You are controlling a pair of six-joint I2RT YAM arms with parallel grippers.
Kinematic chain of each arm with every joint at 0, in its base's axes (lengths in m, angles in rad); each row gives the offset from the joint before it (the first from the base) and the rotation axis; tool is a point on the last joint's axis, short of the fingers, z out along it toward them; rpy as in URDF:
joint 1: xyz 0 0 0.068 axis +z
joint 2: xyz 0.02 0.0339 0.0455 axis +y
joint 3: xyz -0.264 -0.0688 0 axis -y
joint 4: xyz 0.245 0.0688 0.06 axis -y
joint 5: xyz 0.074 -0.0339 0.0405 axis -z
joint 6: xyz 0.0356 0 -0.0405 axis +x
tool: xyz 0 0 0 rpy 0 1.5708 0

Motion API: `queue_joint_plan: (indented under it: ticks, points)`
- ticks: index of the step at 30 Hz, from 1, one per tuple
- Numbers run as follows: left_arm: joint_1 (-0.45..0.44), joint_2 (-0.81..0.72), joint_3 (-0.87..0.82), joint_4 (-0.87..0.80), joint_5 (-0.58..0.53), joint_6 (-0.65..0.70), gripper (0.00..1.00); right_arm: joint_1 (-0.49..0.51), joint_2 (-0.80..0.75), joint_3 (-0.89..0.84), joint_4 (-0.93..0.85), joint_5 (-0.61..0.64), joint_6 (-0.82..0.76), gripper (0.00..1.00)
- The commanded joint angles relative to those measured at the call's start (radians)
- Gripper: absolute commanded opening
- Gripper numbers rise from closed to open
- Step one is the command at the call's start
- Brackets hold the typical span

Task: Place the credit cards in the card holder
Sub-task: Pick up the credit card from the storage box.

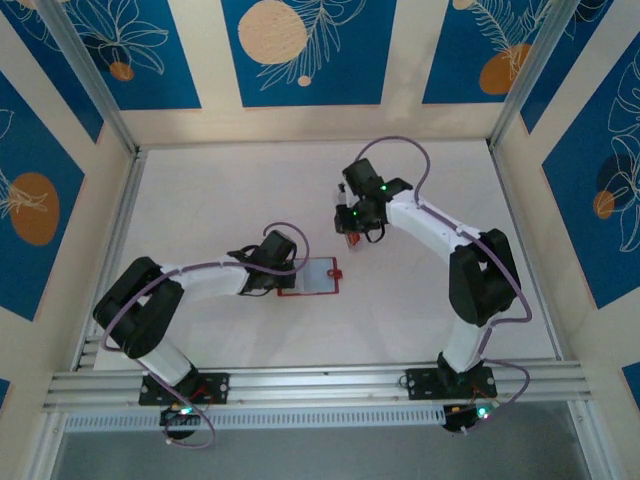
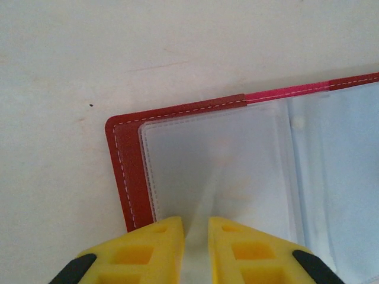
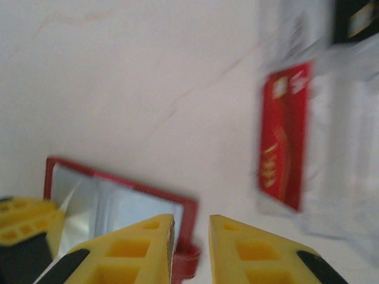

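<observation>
White table (image 1: 220, 200), walls (image 1: 300, 50) panelled blue with orange discs and pale leaf outlines. Top view: wallet (image 1: 312, 277) lies open near mid-table, left gripper (image 1: 281, 277) at its left edge; right gripper (image 1: 350, 228) hangs just beyond it, apart. Left wrist: red stitched cover, clear sleeve (image 2: 213, 160) inside; the yellow fingers (image 2: 154, 248) are part open around a flap of that sleeve. Right wrist: jaws slightly apart with nothing between them, wallet's snap tab (image 3: 186, 260) just below. Red card (image 3: 284, 136) and black card (image 3: 355, 21) lie in a clear tray (image 3: 349, 165), right of the wallet. Red card's gold print is too blurred to read.
</observation>
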Motion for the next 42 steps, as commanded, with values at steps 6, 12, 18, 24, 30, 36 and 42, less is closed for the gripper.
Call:
queue_joint_plan:
  ticks: [6,12,18,24,30,36,42]
  points:
    - [0.007,0.010,-0.047,-0.045,0.022,-0.023,0.19,-0.022,0.120,0.109,-0.132,0.175,-0.051,0.27]
    - [0.006,0.007,-0.050,-0.043,0.023,-0.025,0.18,-0.027,0.190,0.171,-0.149,0.211,-0.063,0.30]
    - [0.004,0.008,-0.052,-0.041,0.028,-0.028,0.18,-0.028,0.228,0.202,-0.142,0.216,-0.076,0.32]
    - [0.004,0.007,-0.052,-0.040,0.028,-0.031,0.18,-0.037,0.252,0.212,-0.133,0.184,-0.078,0.30]
    - [0.004,0.005,-0.053,-0.041,0.026,-0.031,0.18,-0.039,0.273,0.212,-0.131,0.175,-0.081,0.28]
    - [0.004,0.006,-0.058,-0.038,0.028,-0.034,0.17,-0.028,0.282,0.203,-0.120,0.145,-0.087,0.27]
    - [0.005,0.004,-0.061,-0.038,0.026,-0.034,0.17,-0.025,0.295,0.209,-0.125,0.141,-0.088,0.24]
